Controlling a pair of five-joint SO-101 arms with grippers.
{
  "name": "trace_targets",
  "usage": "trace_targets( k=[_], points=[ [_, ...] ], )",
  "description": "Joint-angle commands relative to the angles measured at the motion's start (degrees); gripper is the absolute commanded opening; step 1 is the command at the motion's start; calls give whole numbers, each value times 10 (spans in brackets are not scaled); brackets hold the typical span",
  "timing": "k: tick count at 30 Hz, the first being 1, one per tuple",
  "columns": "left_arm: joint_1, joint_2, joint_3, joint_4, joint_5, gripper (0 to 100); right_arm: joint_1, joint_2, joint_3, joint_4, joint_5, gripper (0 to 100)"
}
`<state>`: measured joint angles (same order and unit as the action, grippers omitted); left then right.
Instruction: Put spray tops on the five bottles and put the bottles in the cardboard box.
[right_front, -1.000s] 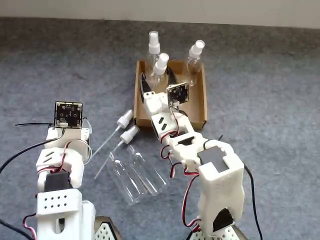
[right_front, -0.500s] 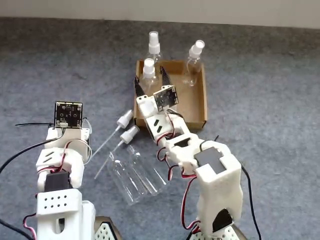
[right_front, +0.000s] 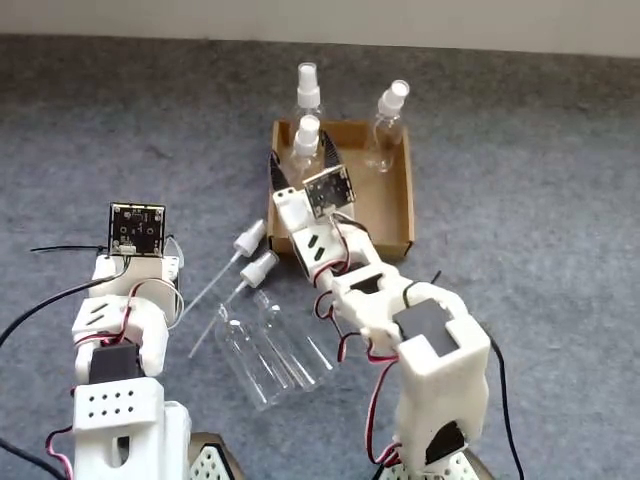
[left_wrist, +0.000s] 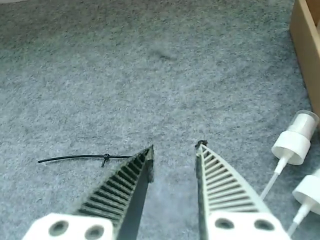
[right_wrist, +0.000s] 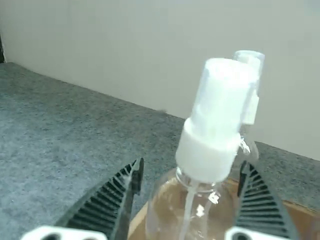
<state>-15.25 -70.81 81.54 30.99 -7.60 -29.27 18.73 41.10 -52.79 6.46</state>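
The cardboard box (right_front: 408, 205) lies in the middle of the grey carpet. My right gripper (right_front: 301, 163) is open, its jaws on either side of a clear bottle (right_front: 303, 150) with a white spray top that stands upright by the box's left side. The right wrist view shows that bottle (right_wrist: 212, 135) between the fingers (right_wrist: 125, 195), with gaps on both sides. A second topped bottle (right_front: 386, 128) stands in the back right corner; a third (right_front: 308, 92) stands at the box's back edge. Two topless bottles (right_front: 272, 348) lie beside two loose spray tops (right_front: 255, 252). My left gripper (left_wrist: 175, 149) hangs open over bare carpet.
A black cable tie (left_wrist: 85, 159) lies on the carpet to the left of the left gripper's fingers. The loose spray tops (left_wrist: 296, 144) and the box wall (left_wrist: 306, 47) show at one side of the left wrist view. A pale wall runs behind the table.
The right gripper moved slightly left around the bottle, which went from tilted to upright, and its jaws stayed as far apart as before. The left arm kept still.
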Motion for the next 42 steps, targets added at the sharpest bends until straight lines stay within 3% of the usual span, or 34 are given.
trace_targets(
  k=[1, 9, 19, 24, 31, 34, 36, 42],
  points=[
    [-2, -12, -3, -11, -4, 137, 4, -95, -32, 88, 4, 246],
    [-2, -12, -3, -11, -4, 137, 7, -232, -33, 232, 7, 246],
    [-2, -11, -3, -11, -4, 137, -15, -512, -33, 599, 8, 246],
    [-3, -8, -4, -11, -3, 137, -61, -605, -30, 804, 8, 246],
    [-3, -8, -2, -11, -3, 136, -182, -557, -14, 1031, 4, 245],
    [-4, -8, -2, -11, -3, 136, -212, -522, -12, 1106, -48, 245],
    [-4, -8, -2, -11, -3, 136, -218, -502, -8, 1120, -84, 245],
    [-4, -8, -2, -11, -3, 136, -216, -429, -7, 1117, -90, 245]
  ],
)
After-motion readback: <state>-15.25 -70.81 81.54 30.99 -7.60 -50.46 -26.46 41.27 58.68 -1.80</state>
